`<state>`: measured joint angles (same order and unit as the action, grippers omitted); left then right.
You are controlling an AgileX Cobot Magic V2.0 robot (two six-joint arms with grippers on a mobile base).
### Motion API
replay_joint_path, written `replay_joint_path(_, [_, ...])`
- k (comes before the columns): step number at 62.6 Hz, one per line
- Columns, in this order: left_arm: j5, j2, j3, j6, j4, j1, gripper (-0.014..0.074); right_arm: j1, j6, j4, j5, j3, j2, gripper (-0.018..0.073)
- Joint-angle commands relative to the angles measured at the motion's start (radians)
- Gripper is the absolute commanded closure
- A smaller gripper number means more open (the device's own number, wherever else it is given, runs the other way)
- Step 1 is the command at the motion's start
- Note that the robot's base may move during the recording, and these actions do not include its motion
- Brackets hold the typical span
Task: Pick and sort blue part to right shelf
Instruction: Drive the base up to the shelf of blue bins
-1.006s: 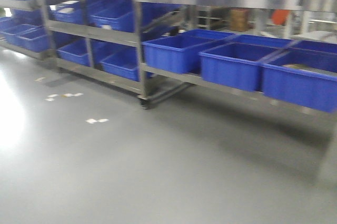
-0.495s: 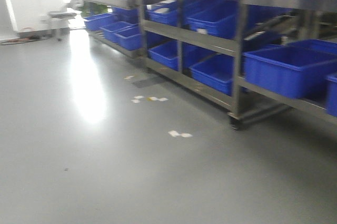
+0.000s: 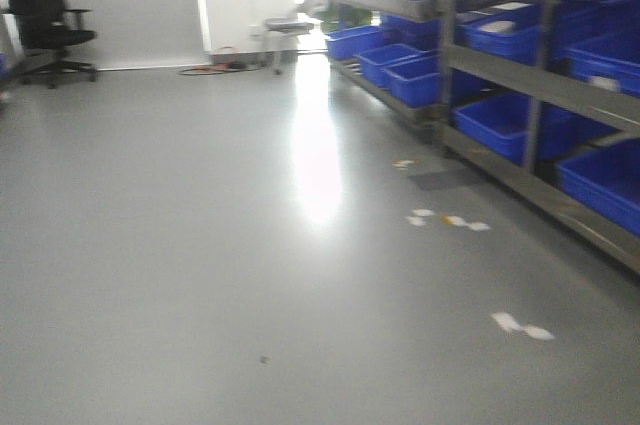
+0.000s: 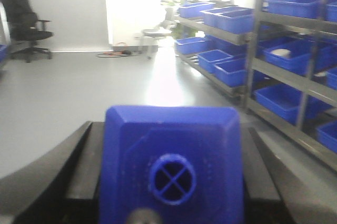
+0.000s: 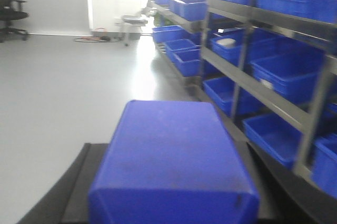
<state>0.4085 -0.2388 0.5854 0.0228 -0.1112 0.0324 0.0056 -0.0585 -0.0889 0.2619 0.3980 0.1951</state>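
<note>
Our view's swung, shelves [image 3: 540,75] now rightward; left gripper [image 4: 169,184] grips blue part [image 4: 171,139] between its jaws, right gripper [image 5: 174,200] grips second part [image 5: 171,150]: picked, unsorted.

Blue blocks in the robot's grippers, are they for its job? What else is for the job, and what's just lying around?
For the job:
- blue part with a cross hole
- plain blue part
- metal shelves on the right
- blue bins on them

Just lying about:
- black office chair
- white scraps on the floor
- cable by the wall
</note>
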Motion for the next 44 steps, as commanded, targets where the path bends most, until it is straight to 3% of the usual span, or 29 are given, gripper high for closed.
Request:
replay_joint_path(1, [-0.082, -0.014, 0.026, 0.0, -0.005, 0.001, 0.0304, -0.004, 0.011, -0.012, -0.092, 0.028, 0.008, 0.0131])
replay_joint_path(44, [-0.082, -0.014, 0.026, 0.0, -0.005, 0.001, 0.0304, -0.004, 0.011, -0.012, -0.092, 0.028, 0.008, 0.0131])
